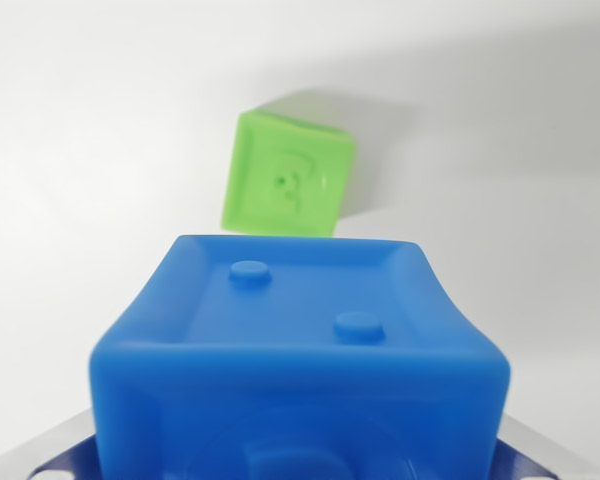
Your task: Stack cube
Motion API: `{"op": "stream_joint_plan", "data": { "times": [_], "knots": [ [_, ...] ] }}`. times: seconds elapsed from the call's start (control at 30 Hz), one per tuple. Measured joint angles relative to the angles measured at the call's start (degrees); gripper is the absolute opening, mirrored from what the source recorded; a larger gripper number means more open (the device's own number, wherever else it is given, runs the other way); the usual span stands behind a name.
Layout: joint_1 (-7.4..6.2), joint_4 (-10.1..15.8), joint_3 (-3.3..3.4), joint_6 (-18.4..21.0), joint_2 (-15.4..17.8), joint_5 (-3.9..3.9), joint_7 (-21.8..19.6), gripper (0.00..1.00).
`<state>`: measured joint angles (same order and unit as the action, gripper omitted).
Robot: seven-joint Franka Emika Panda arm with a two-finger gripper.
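A blue cube [300, 340] fills the lower half of the wrist view, very close to the camera, with two round studs on its recessed top face. My gripper [300, 462] is shut on it; only grey finger parts [40, 452] show at the bottom corners, pressed against its sides. Beyond it, smaller and farther off, a green cube [288, 178] rests on the white surface, slightly turned, with an embossed pattern on its upper face. The blue cube's far edge overlaps the green cube's near edge in the picture. The two look apart in height.
A plain white tabletop [90, 120] surrounds the green cube on all sides. A soft shadow falls to the right of the green cube.
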<state>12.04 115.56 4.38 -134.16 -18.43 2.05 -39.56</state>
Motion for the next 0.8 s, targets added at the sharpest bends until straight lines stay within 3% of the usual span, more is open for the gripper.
{"op": "stream_joint_plan", "data": {
  "times": [0.67,0.8],
  "knots": [
    [-0.94,-3.5,0.01,2.6,-1.0,0.00,-11.0,0.00],
    [-1.02,-3.8,0.00,2.5,-1.4,0.00,-11.7,0.00]
  ]
}}
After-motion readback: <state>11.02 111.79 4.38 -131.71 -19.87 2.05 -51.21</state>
